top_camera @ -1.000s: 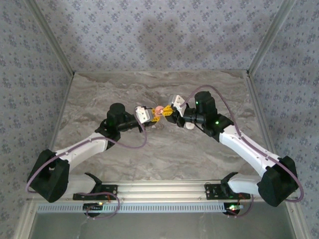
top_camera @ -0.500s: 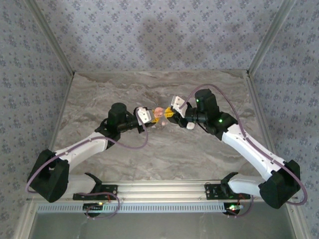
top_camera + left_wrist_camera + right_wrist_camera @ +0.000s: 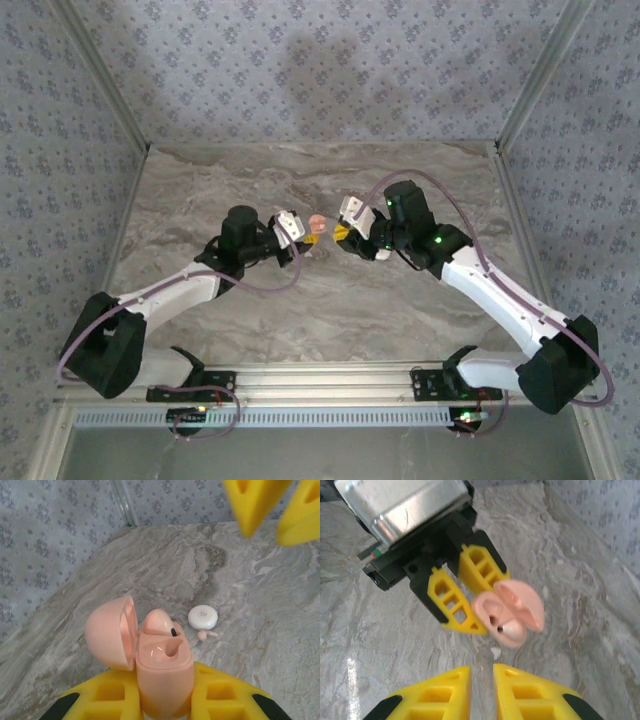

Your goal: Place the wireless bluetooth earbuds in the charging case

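My left gripper point(image 3: 165, 687) is shut on the lower body of the salmon-pink charging case point(image 3: 162, 667), held off the table with its lid swung open to the left. One earbud point(image 3: 159, 622) sits in a socket with its dark tip showing; the socket beside it is empty. A second small earbud point(image 3: 206, 635) lies on the marble beyond. My right gripper point(image 3: 482, 672) faces the case point(image 3: 507, 611) from a short way off, slightly open, with nothing between its fingers. From above, the case point(image 3: 317, 221) hangs between the left gripper point(image 3: 309, 238) and the right gripper point(image 3: 341, 233).
A white round disc point(image 3: 203, 617) lies on the table next to the loose earbud. A white speck point(image 3: 495, 652) shows on the marble below the case. The marble tabletop point(image 3: 400, 310) is walled at the back and sides by patterned panels.
My right gripper has drawn back a little from the case, leaving a small gap. The left gripper has shifted slightly with the case still in it.
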Controlling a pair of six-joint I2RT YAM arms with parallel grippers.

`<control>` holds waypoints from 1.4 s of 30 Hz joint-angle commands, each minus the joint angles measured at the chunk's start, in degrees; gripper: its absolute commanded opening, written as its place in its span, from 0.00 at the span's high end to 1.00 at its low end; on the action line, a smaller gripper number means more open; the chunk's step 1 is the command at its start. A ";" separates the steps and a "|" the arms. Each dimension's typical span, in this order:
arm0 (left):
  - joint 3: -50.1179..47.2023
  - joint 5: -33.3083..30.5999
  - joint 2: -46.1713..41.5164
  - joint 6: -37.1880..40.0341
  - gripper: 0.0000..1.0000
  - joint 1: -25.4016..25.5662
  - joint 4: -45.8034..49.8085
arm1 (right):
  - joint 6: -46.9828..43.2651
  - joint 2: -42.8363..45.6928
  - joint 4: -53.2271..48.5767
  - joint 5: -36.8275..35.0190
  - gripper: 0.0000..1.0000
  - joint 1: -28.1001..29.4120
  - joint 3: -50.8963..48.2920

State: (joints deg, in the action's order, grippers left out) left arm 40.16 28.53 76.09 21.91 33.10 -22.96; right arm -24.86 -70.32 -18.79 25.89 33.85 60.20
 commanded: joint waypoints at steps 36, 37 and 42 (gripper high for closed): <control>-2.30 -3.44 -8.01 -8.20 0.91 -12.66 5.85 | -59.59 -41.64 -38.23 -12.47 0.56 -10.53 29.65; -2.20 -3.40 -7.86 -8.20 0.91 -12.85 5.82 | -61.15 -41.90 -36.76 -13.25 0.57 -10.23 29.10; -1.32 -3.14 -6.54 -7.94 0.91 -13.19 6.51 | -65.44 -43.67 -29.92 -14.20 0.58 -9.61 27.56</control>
State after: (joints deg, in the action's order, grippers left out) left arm 37.65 25.21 69.43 13.43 20.25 -17.43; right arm -81.47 -112.68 -51.83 13.02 23.90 87.94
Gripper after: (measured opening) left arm 0.191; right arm 0.425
